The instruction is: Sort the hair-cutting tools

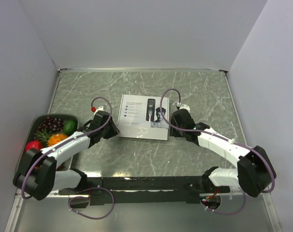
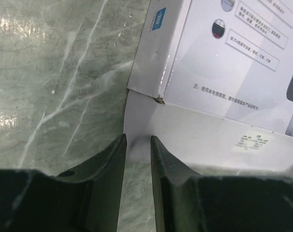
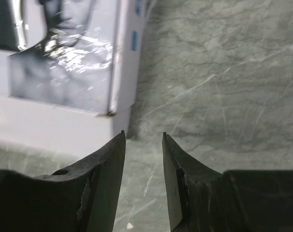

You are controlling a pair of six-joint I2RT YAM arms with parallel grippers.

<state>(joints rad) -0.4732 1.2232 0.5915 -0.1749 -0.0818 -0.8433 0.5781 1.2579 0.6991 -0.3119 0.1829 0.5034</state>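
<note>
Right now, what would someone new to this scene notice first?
A flat white box printed with a man's face and a clipper lies at the centre of the top view. The left gripper and right gripper sit open at its two near corners. At the far left, a dark tray holds colourful fruit.

I see my right gripper [image 3: 143, 135] above the marble table [image 3: 223, 72], jaws a little apart — the white box [image 3: 64, 104] with a man's face lies just beyond its left finger.
</note>
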